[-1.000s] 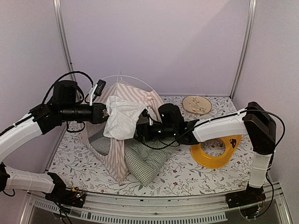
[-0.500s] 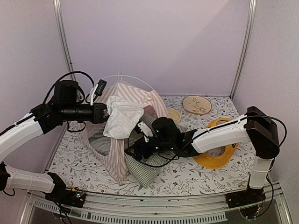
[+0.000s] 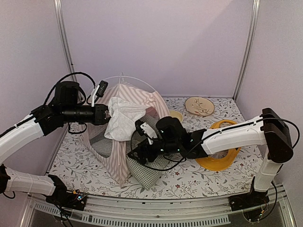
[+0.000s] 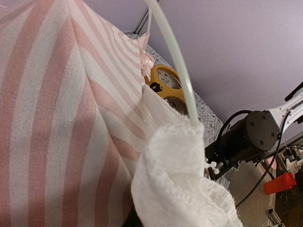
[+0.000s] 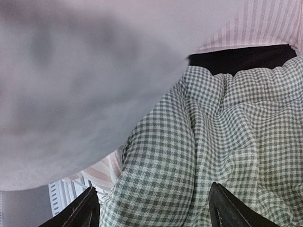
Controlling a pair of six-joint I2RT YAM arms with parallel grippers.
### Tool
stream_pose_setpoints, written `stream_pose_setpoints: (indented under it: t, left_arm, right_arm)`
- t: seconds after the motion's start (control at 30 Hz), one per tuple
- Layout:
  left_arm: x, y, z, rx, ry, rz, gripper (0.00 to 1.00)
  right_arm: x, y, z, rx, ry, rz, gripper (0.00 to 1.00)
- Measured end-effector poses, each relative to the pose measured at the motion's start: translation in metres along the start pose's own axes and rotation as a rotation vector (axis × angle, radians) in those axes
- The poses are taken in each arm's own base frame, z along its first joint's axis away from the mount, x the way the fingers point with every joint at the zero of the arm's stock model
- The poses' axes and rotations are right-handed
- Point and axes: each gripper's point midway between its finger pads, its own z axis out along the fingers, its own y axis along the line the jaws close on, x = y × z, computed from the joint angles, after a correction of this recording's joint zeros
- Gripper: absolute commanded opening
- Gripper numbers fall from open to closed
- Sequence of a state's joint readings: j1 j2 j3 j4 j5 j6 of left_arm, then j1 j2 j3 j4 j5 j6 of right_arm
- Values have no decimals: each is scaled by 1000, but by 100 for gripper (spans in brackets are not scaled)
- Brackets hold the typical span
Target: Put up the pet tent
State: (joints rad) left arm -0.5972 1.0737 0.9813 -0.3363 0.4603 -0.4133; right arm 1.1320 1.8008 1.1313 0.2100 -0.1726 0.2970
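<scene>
The pet tent [image 3: 127, 97] stands at the back left, pink-and-white striped, with a thin white pole [image 3: 137, 80] arching over its top. My left gripper [image 3: 108, 115] is shut on the tent's white sheer door flap [image 3: 122, 122] and holds it bunched up beside the opening. In the left wrist view striped fabric [image 4: 61, 118], the pole [image 4: 176, 56] and the flap [image 4: 184, 184] fill much of the frame and hide the fingers. My right gripper [image 3: 132, 154] is open, low over the green-and-white checked cushion [image 3: 147, 169] at the tent's mouth. Its dark fingertips [image 5: 86, 210] frame the cushion [image 5: 213, 142] without touching it.
A yellow ring [image 3: 218, 160] lies right of the cushion, under my right forearm. A round embroidered disc [image 3: 199, 105] sits at the back right and a small pale bowl [image 3: 176, 116] beside the tent. Floral cloth [image 3: 189, 179] covers the table; walls stand close on three sides.
My right arm has shifted toward the front, still over the checked cushion. The left arm and the flap it holds have stayed put.
</scene>
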Motion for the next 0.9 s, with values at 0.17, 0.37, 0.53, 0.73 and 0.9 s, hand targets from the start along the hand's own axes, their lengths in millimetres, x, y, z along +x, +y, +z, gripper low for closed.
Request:
stream_pose_setpoints:
  t: [0.17,0.37,0.53,0.73,0.9]
  left_arm:
    - [0,0,0,1,0,0,0]
    - [0,0,1,3,4,-2,0]
    - [1,0,1,7,6,-1,0]
    - [2,-2,5,28,20,5,0]
    - [3,-6,7,54,30,18,0]
  right_arm:
    - [19,7,11,17,71,-20,80]
    - [40,-11,37,86,158,-6,45]
    - [32,-23,35,33,141,81,11]
    - [-10,-50,22,-114,31,263,0]
    - [-57,-46,22,-280,-86,362,0]
